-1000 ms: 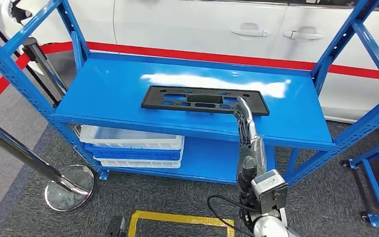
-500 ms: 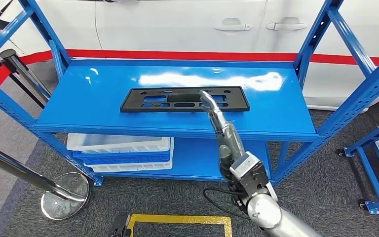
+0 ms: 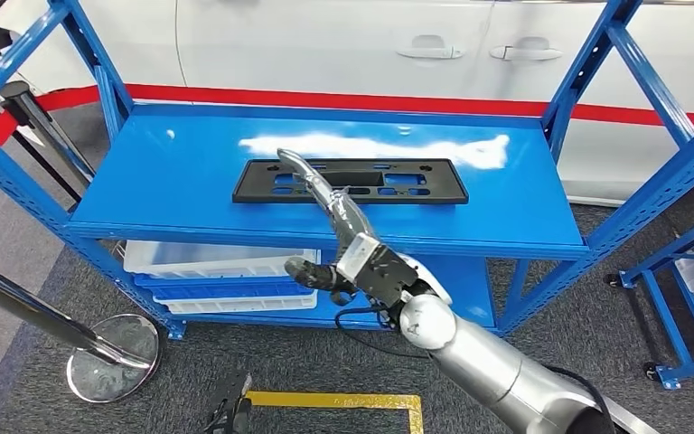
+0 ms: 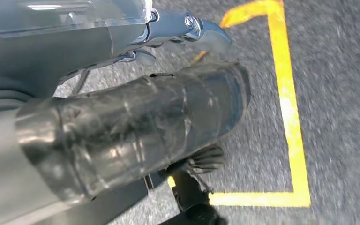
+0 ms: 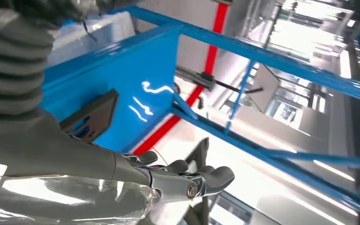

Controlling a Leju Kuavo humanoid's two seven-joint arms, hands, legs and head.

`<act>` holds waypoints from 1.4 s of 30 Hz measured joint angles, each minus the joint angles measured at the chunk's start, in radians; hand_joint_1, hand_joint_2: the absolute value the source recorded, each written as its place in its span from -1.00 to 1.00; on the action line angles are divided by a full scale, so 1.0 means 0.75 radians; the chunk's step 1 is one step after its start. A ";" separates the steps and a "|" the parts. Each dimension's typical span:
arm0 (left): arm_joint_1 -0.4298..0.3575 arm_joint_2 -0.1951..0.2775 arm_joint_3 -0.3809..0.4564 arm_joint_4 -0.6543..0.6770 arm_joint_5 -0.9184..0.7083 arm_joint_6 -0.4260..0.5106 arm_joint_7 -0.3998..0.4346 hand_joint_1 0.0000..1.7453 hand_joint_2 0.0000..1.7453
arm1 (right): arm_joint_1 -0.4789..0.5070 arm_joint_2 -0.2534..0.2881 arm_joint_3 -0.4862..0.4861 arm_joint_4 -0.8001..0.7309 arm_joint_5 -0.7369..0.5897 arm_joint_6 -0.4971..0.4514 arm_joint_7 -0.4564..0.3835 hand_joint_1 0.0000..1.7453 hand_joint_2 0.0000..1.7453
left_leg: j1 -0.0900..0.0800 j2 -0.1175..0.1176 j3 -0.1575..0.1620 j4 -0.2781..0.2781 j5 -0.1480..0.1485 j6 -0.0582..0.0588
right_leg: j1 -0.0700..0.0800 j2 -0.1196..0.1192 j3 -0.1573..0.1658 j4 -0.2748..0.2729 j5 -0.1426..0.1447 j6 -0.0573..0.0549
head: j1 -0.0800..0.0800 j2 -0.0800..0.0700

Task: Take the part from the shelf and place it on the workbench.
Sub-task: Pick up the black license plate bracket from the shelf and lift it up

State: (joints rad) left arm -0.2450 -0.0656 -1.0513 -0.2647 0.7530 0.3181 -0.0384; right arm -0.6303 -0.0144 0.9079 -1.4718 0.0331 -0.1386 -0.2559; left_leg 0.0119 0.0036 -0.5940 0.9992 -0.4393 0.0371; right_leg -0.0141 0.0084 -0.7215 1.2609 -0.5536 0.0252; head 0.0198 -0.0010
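Spanning most of the head view, the blue shelf [image 3: 190, 194] carries the flat black part [image 3: 352, 181] on its upper deck, lying level near the middle, with stacked white and blue bins [image 3: 226, 276] on the deck below. A white car [image 3: 343, 41] stands behind the rack and a chrome stanchion [image 3: 99, 348] stands on the carpet to the robot's left. The right hand [image 3: 325, 203] reaches in over the front edge of the deck with fingers stretched out and apart, holding nothing; its tips lie over the part's left portion, but whether they touch it cannot be told. The left hand [image 4: 136, 122] hangs low over the carpet, and whether it is loose or clenched cannot be told. The grasp looks not yet made, and the risks follow from that. The part is thin and flat on a glossy deck, so fingers closing from above may slide over it or push it toward the back edge instead of getting under it. Gripping so far toward one end would let the long piece tilt and swing, perhaps striking an upright [image 3: 587, 86] on the way out.
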 joint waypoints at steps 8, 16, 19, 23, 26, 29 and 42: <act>-0.022 -0.014 -0.023 0.000 -0.018 -0.014 0.012 -1.00 -1.00 | -0.120 0.129 0.066 0.302 0.087 -0.023 0.018 -1.00 1.00 | -0.008 0.000 -0.013 0.033 -0.022 -0.038 | -0.001 -0.015 0.118 -0.285 0.155 -0.015 | -0.001 0.000; -0.034 -0.025 -0.042 0.001 -0.030 -0.025 0.032 -1.00 -1.00 | -0.184 0.247 0.118 0.578 0.160 -0.061 0.041 -1.00 1.00 | -0.001 0.002 -0.193 0.384 -0.173 -0.073 | 0.003 -0.008 0.126 -0.296 0.155 -0.066 | -0.014 0.000; -0.033 -0.025 -0.046 0.001 -0.030 -0.025 0.032 -1.00 -1.00 | -0.187 0.266 0.127 0.631 0.168 -0.064 0.044 -1.00 1.00 | -0.006 -0.002 -0.153 0.265 -0.066 -0.053 | 0.012 0.001 0.134 -0.295 0.152 -0.070 | -0.014 0.000; -0.039 -0.025 -0.052 0.002 -0.029 -0.024 0.031 -1.00 -1.00 | -0.217 0.296 0.144 0.699 0.245 -0.104 0.094 -1.00 1.00 | -0.020 -0.012 -0.047 0.037 0.007 -0.022 | 0.017 0.013 0.131 -0.297 0.152 -0.059 | -0.013 0.000; -0.041 -0.027 -0.056 0.003 -0.028 -0.024 0.032 -1.00 -1.00 | -0.230 0.315 0.155 0.766 0.336 -0.159 0.156 -1.00 1.00 | -0.014 -0.009 -0.033 0.007 0.018 -0.014 | 0.015 0.010 0.127 -0.291 0.143 -0.037 | -0.013 0.000; -0.046 -0.033 -0.057 0.005 -0.027 -0.022 0.032 -1.00 -1.00 | -0.254 0.327 0.175 0.838 0.464 -0.230 0.244 -1.00 1.00 | -0.006 -0.005 -0.019 -0.015 0.029 -0.003 | 0.012 0.004 0.054 -0.128 0.052 -0.017 | -0.008 0.000; -0.059 -0.048 -0.058 0.009 -0.026 -0.021 0.037 -1.00 -1.00 | -0.319 0.369 0.235 1.031 0.673 -0.299 0.404 -1.00 1.00 | 0.000 -0.002 -0.050 0.070 -0.026 -0.062 | -0.006 -0.003 0.107 -0.278 0.161 -0.051 | -0.012 0.000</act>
State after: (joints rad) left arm -0.2894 -0.1017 -1.0950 -0.2579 0.7336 0.3025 -0.0104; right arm -0.8693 0.2624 1.0840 -0.6985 0.5381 -0.3630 0.0468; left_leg 0.0119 0.0017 -0.6315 1.0520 -0.4590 -0.0093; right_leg -0.0186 0.0062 -0.6414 1.0525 -0.4328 -0.0127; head 0.0112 -0.0009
